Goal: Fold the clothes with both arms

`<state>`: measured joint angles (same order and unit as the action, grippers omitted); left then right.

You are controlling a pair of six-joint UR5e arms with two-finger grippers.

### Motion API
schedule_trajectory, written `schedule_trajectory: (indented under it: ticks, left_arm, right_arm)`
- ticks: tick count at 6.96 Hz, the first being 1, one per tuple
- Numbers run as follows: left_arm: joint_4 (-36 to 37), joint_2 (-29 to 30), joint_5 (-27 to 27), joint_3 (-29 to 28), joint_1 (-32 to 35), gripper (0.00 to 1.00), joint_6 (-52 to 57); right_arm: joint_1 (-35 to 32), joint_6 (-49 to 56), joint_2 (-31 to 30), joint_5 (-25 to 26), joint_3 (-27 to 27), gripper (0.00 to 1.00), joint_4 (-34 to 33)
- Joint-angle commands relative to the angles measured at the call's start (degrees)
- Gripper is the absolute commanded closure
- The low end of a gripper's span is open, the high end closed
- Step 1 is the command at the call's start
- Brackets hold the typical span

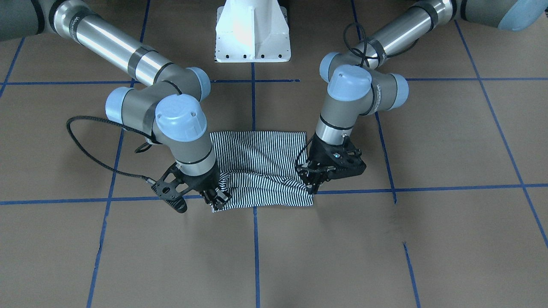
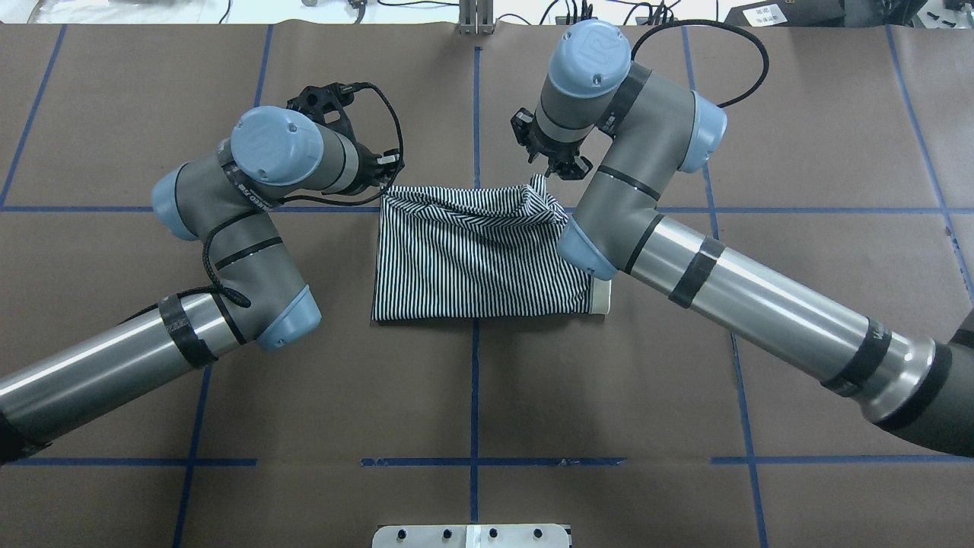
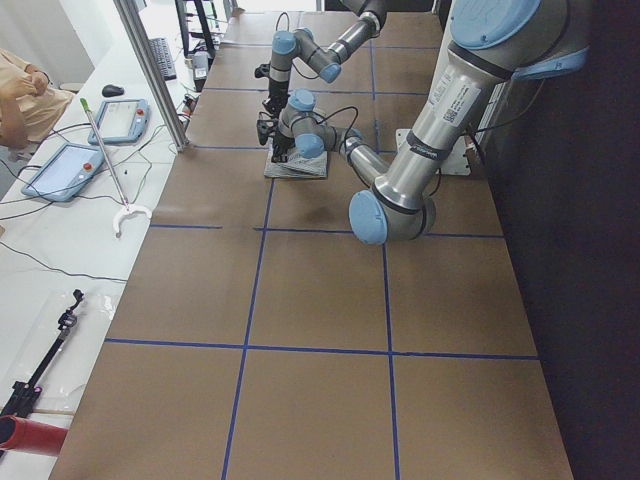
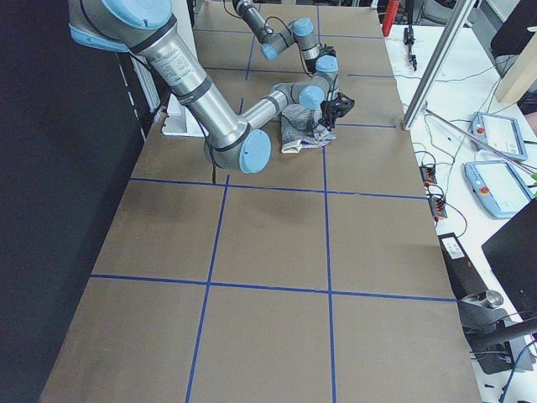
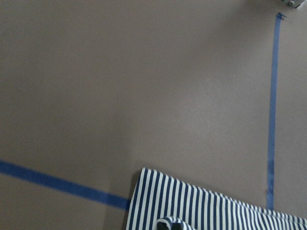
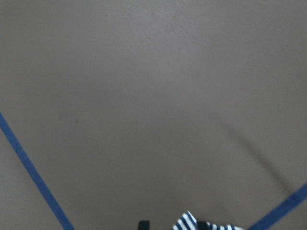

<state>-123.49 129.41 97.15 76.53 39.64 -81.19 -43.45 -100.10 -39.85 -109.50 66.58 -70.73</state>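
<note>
The striped polo shirt [image 1: 257,167] lies folded into a rough rectangle at the table's middle [image 2: 472,259]. Its cream collar [image 2: 601,297] peeps out at the near right corner. My left gripper [image 1: 313,185] is shut on the shirt's far corner on my left side. My right gripper [image 1: 217,200] is partly open at the far corner on my right side. That far edge is lifted and creased toward the right gripper [image 2: 554,169]. Striped cloth shows at the bottom of the left wrist view [image 5: 201,211] and the right wrist view [image 6: 187,223].
The white pedestal base [image 1: 252,32] stands at the robot's edge of the table. Blue tape lines [image 2: 475,380] grid the brown table top. Teach pendants [image 3: 75,165] and cables lie on the operators' side bench, where a person [image 3: 20,95] sits.
</note>
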Motion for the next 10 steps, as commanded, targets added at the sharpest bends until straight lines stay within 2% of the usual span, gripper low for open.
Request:
schedule_trajectory:
  ticks: [1,2,3,4,5,6,8,10]
  left_arm:
    - [-6.2,1.1,0.1,-3.7,2.3,0.43,1.8]
    - [-6.1,1.0,0.4,-3.2,2.3,0.43,1.8]
    - [-4.6,1.2,1.2,0.5,2.2,0.59,1.4]
    - [-3.8,0.7,4.9,2.0,1.9,1.0,0.5]
    - [-3.8,-0.3,6.4,2.9,2.1,1.0,1.2]
    - [-4.2,-1.7,6.5,3.4,3.0,1.0,3.0]
    - [-4.6,-3.6,6.5,3.7,5.2,1.0,7.7]
    - [-4.6,-3.7,7.4,3.7,5.8,1.0,7.8]
  right_arm:
    - [-3.7,4.5,1.4,-4.4,-4.0,0.0,2.9]
    - [-3.7,4.1,1.4,-4.5,-3.7,0.0,3.0]
    - [-2.9,3.4,0.7,-4.4,-2.0,0.0,3.1]
    - [-0.9,1.9,-1.8,-4.1,3.2,0.01,2.4]
    - [2.1,-1.1,-4.2,-2.1,7.4,0.7,2.5]
    - [4.1,-1.1,-4.4,0.3,8.6,1.0,2.5]
    - [5.9,-1.2,-6.2,0.9,11.7,1.0,2.3]
    - [6.5,-1.1,-6.2,1.1,15.8,1.0,-2.5]
